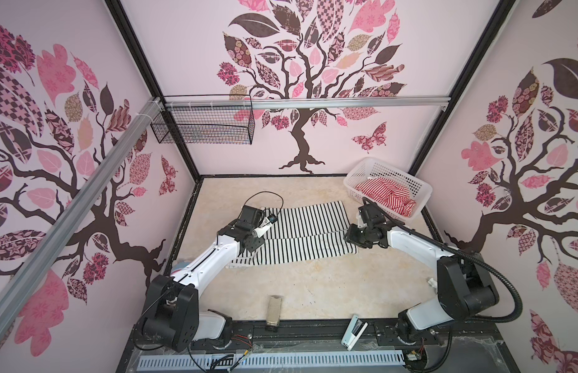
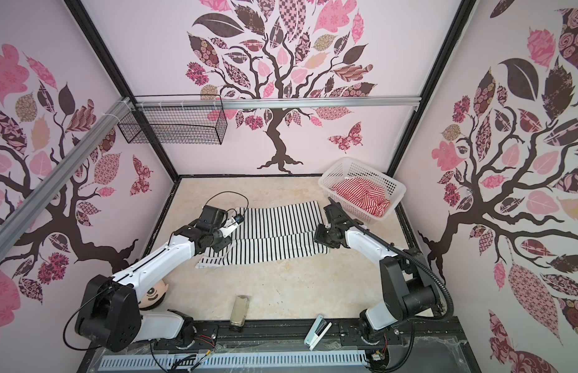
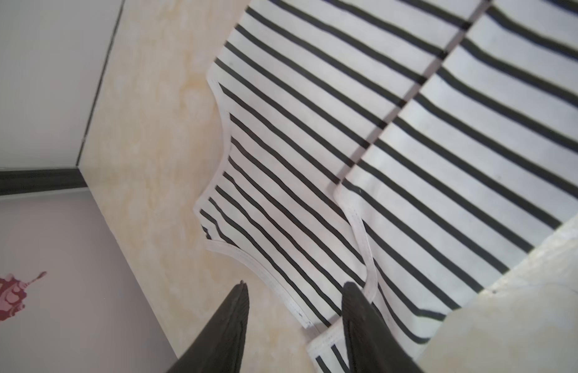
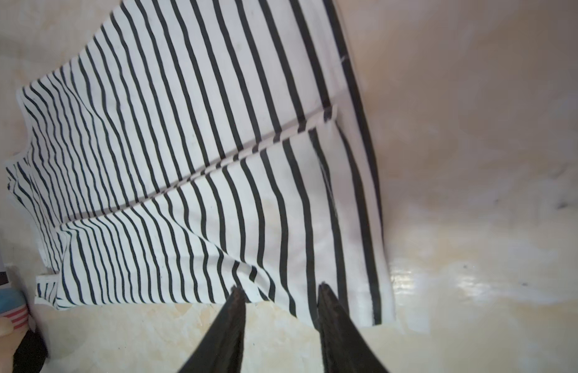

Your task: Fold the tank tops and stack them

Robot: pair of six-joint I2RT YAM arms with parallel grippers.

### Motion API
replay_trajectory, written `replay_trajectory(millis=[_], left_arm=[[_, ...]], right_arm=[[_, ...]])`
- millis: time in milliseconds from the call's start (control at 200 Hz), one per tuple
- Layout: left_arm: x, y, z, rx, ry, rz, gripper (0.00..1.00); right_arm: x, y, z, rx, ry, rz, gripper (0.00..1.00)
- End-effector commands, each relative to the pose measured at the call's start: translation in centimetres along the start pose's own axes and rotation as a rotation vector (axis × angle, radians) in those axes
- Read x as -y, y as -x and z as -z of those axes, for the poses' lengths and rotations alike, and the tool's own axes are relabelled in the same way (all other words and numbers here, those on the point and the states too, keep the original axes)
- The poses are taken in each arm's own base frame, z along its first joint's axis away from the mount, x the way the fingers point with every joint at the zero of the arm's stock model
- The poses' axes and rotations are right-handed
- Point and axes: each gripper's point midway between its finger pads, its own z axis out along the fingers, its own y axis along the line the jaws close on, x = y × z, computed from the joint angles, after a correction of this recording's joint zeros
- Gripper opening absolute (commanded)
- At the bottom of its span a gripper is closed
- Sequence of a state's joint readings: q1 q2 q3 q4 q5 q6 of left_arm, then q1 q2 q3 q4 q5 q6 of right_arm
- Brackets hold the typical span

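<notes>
Shows striped black top [image 1: 300, 226] folded on counter [image 1: 313, 284], frame centre; red top [image 1: 388, 195] in basket [image 1: 365, 174], upper right. Finds left fingers [image 3: 226, 332] and right fingers [image 4: 223, 336] apart, gripping nothing.

tank top [image 1: 300, 232] on table [image 1: 313, 284], basket [image 1: 358, 176] behind right

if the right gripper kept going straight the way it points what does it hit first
Most likely the black-and-white tank top, its folded-over flap, just ahead of the right gripper; depth is unclear.
</notes>
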State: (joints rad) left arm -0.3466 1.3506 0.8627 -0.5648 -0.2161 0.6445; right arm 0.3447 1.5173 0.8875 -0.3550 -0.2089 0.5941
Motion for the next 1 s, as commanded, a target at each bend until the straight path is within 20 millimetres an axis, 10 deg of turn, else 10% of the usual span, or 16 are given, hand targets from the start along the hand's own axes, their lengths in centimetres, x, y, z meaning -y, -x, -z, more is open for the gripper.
replay_trajectory(millis=[0,235,390,795,996], left_arm=[[2.6,-4.0,-1.2,-0.092,-0.081,-0.012,0.51],[1.2,-6.9,-4.0,-0.193,-0.053,0.070,0.50],[2.3,-8.7,-4.6,-0.251,-0.065,0.002,0.49],[4.2,-12.4,-6.2,-0.374,-0.091,-0.108,0.48],[2.0,-11.5,-6.2,-0.352,-0.006,-0.118,0.48]], right_arm=[[-0.7,-1.2,-0.8,-0.032,0.046,-0.011,0.36],[0.8,-2.9,-3.2,-0.085,0.013,-0.031,0.40],[5.4,-2.7,-3.6,-0.061,-0.220,-0.017,0.49],[9.6,-5.4,-0.3,-0.070,-0.363,-0.009,0.54],[8.3,-8.9,2.2,-0.097,-0.206,-0.050,0.54]])
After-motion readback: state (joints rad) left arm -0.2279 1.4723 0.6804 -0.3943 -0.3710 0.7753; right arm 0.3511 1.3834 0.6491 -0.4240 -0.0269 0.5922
